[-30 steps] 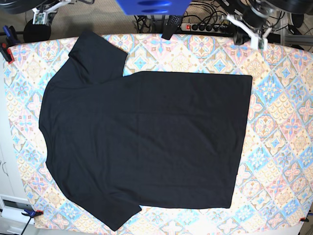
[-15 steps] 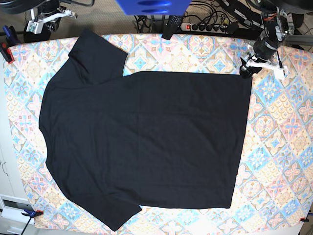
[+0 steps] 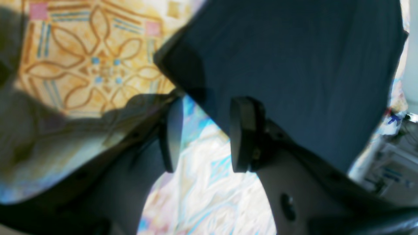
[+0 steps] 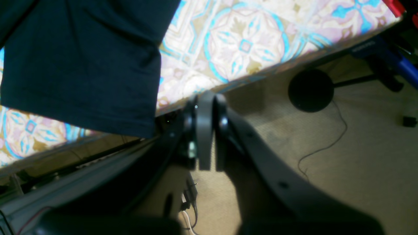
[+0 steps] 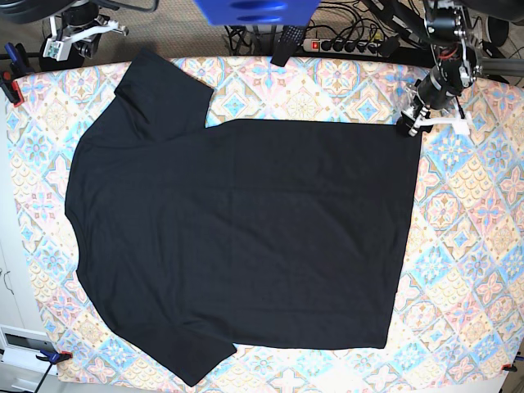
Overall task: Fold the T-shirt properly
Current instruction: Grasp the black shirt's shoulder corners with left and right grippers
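Note:
The black T-shirt point(image 5: 246, 237) lies spread flat on the patterned table point(image 5: 475, 246), sleeves on the left and hem on the right. My left gripper point(image 5: 408, 125) is at the hem's far right corner. In the left wrist view it point(image 3: 205, 114) is open, one finger over the shirt point(image 3: 294, 65), the other over the table cover, and the shirt's far side edge runs between them. My right gripper point(image 5: 72, 34) hangs beyond the table's far left edge. In the right wrist view it point(image 4: 206, 107) is shut and empty, beside the far sleeve point(image 4: 81, 65).
A power strip point(image 5: 344, 45) and cables lie behind the table's far edge, with a blue object point(image 5: 254, 10) above. Red clamps point(image 5: 10, 86) grip the table's left side. A black round stand base point(image 4: 310, 89) sits on the floor past the edge.
My left gripper has come down from behind the table to the hem's far right corner. My right gripper has shifted only slightly at the far left. The shirt has not moved.

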Available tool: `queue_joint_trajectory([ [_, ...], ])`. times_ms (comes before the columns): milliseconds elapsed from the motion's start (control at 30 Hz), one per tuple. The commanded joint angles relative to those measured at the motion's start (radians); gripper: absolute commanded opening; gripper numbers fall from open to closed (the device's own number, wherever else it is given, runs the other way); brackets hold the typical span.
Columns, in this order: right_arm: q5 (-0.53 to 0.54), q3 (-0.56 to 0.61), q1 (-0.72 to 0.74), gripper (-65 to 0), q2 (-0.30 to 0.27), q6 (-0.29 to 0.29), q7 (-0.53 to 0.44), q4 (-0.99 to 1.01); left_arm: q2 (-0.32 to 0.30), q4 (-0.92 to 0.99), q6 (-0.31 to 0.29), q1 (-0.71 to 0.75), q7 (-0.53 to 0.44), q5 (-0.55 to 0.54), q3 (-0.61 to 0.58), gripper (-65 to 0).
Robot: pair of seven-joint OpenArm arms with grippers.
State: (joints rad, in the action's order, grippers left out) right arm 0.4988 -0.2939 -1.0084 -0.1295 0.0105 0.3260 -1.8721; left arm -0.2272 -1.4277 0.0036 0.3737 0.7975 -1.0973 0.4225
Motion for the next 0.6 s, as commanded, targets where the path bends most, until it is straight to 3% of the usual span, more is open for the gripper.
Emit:
queue_joint_trajectory([
  [0, 0.001, -0.005, -0.014, -65.0, -0.006, -0.001, -0.021, -0.014, 0.002, 0.008, 0.002, -0.02, -0.003, -0.001, 0.003, -40.6],
  [267, 0.002, -0.005, 0.003, -65.0, -0.006, -0.001, -0.02, -0.014, 0.045, 0.044, 0.002, -0.098, 0.004, -0.001, 0.003, -42.6],
  [433, 0.002, -0.008, 0.046, -65.0, -0.006, -0.001, 0.069, -0.014, 0.062, 0.043, -0.001, -0.104, 0.006, -0.001, 0.0, -62.9],
  [567, 0.002, -0.008, 0.107, -63.6, -0.006, -0.001, 0.138, -0.013, 0.062, 0.043, -0.001, -0.098, 0.03, -0.001, -0.001, -65.0],
])
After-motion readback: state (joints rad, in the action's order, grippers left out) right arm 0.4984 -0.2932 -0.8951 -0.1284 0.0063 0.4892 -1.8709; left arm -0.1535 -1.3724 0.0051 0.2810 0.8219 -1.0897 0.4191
